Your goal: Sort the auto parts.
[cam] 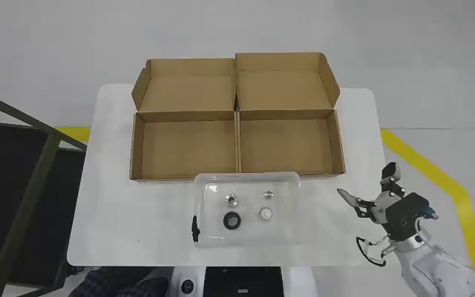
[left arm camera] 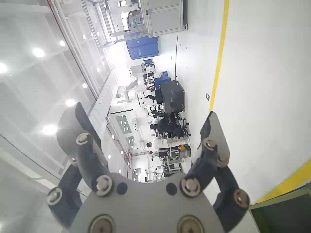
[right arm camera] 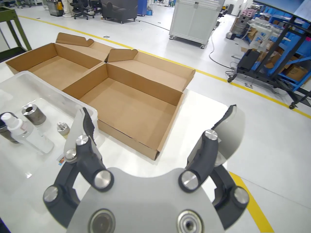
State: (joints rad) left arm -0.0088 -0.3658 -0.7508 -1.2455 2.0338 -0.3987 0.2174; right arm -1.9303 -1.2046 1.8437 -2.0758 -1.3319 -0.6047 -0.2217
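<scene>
Top view: white table (cam: 111, 185) in the middle of the frame, everything laid out and ready to count.
Boxes: two open brown cardboard boxes side by side in the upper middle, the left-hand cardboard box (cam: 185, 148) and the right-hand cardboard box (cam: 286, 145), touching along one wall.
Tray: one clear plastic tray (cam: 286, 230), lower centre, just below the seam between the boxes.
Parts: four in the tray, all upright. They are a grey metal cylinder (cam: 232, 198), a small metal stud (cam: 268, 195), a dark ring-shaped cylinder (cam: 233, 220) and a white plastic bottle (cam: 265, 214).
Extra: one small black object (cam: 194, 229) at the tray's lower-left edge, too small to identify.
Right gripper (cam: 352, 219): lower right of the frame by the table's right edge, fingers spread wide and holding nothing.
Parts against right gripper: all four sit to its left in the frame, apart from it. The stud and the bottle are nearest.
Left gripper (left arm camera: 144, 111): fingers wide apart with nothing between them, and a yellow floor line (left arm camera: 220, 56) behind.
</scene>
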